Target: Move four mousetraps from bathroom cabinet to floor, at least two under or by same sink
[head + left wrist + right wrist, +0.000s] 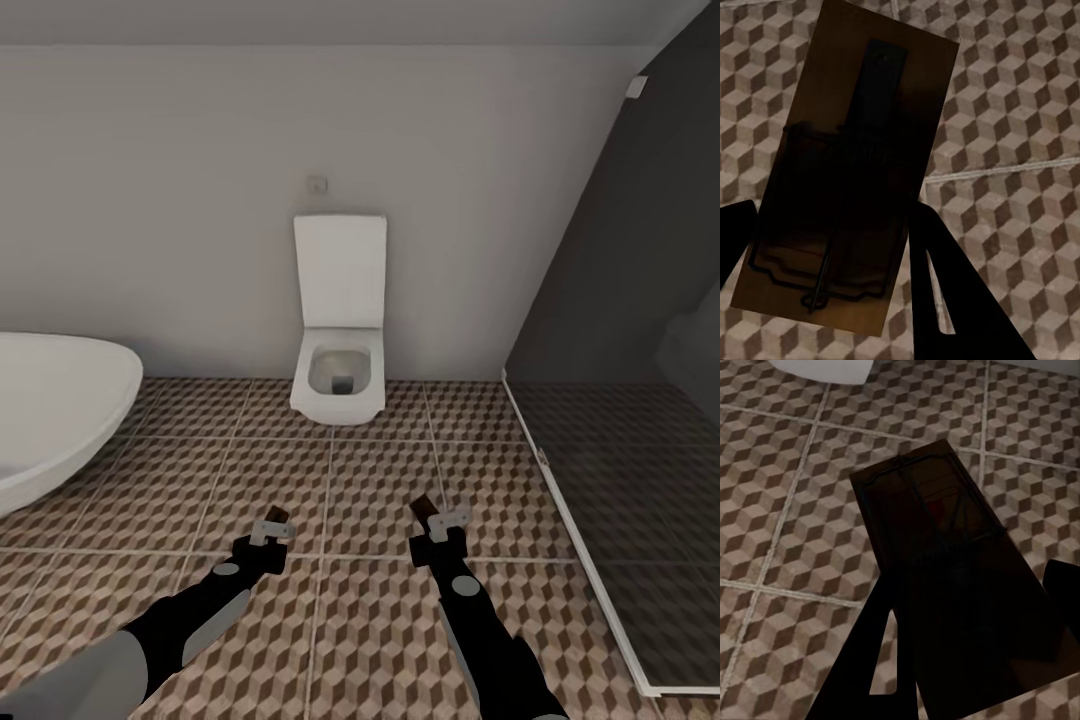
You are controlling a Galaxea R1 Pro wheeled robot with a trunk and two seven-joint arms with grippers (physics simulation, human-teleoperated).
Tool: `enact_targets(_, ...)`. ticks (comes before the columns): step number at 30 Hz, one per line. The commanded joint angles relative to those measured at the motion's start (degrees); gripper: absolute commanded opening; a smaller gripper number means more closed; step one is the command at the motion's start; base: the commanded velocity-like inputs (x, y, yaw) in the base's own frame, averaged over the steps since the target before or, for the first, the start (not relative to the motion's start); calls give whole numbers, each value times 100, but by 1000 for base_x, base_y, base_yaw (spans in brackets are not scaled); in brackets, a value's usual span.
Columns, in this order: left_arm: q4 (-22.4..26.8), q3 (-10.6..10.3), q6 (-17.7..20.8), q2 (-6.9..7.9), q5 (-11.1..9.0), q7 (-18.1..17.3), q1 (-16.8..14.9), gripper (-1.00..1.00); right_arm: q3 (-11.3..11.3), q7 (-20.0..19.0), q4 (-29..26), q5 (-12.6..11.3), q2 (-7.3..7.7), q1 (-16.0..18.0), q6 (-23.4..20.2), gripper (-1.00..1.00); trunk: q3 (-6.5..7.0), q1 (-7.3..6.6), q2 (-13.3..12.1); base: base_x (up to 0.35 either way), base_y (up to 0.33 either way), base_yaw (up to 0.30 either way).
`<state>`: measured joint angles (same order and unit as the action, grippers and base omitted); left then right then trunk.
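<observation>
Each of my grippers holds one mousetrap above the cube-patterned bathroom floor (380, 470). My left gripper (272, 527) is shut on a tan wooden mousetrap (278, 516). In the left wrist view this mousetrap (855, 172) shows its dark wire parts between the black fingers (952, 300), over the floor (1020, 112). My right gripper (442, 524) is shut on a second mousetrap (422, 507). In the right wrist view that mousetrap (937, 525) lies in shadow between the fingers (870, 660). The cabinet is out of view.
A white wall-hung toilet (338, 375) with its lid up stands straight ahead at the wall. A large white rounded basin or tub (50, 410) juts in from the left. A dark glass shower screen (620, 330) with a white base rail closes off the right.
</observation>
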<state>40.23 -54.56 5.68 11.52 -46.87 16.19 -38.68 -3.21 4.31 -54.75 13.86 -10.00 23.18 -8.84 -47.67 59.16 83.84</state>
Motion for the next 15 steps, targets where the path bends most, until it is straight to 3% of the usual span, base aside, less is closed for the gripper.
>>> enact_targets(1,14,-37,12,8,-32,33,-8,-100,-13,43,-9,63,0,2,-48,-100,-32,22,44,0,0,0)
enact_targets(15,12,-37,12,-35,-32,35,-8,-100,-13,43,-9,59,0,2,-49,-100,-408,330,606,0,0,0)
